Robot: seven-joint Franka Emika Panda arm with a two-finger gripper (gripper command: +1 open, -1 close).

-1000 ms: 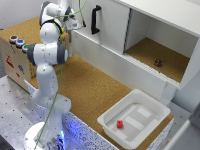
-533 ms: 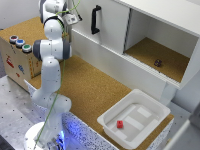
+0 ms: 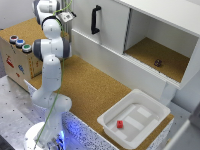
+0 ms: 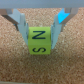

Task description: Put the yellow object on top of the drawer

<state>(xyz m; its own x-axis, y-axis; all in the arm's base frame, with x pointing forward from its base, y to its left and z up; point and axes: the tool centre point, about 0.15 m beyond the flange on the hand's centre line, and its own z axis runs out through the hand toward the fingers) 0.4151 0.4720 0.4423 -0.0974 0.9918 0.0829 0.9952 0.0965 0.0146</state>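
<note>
the wrist view is showing the gripper [image 4: 39,34] closed on the yellow object [image 4: 39,41], a small cube with dark letters on its faces. the two fingers [image 4: 21,24] are pressing its opposite sides, and the cube is hanging between them above a blurred cork surface [image 4: 15,60], not touching it as far as can be told.

in the exterior view the arm [image 3: 52,47] is rising from its base at about 7 o'clock in the frame and reaching up toward 11 o'clock, where its wrist is sitting near the upper edge; the gripper and cube are not showing there. a cabinet [image 3: 150,35] is filling the 12 to 3 o'clock part of that view, with its black handle [image 3: 95,20] upright on the front panel just beside the wrist at the arm's 3 o'clock. its cork-lined compartment is standing open, with a small dark object [image 3: 158,63] lying inside. a white tray [image 3: 134,120] is sitting at about 5 o'clock on the cork table, holding a small red block [image 3: 120,124]. a box with coloured buttons [image 3: 17,52] is standing at 9 o'clock.
</note>
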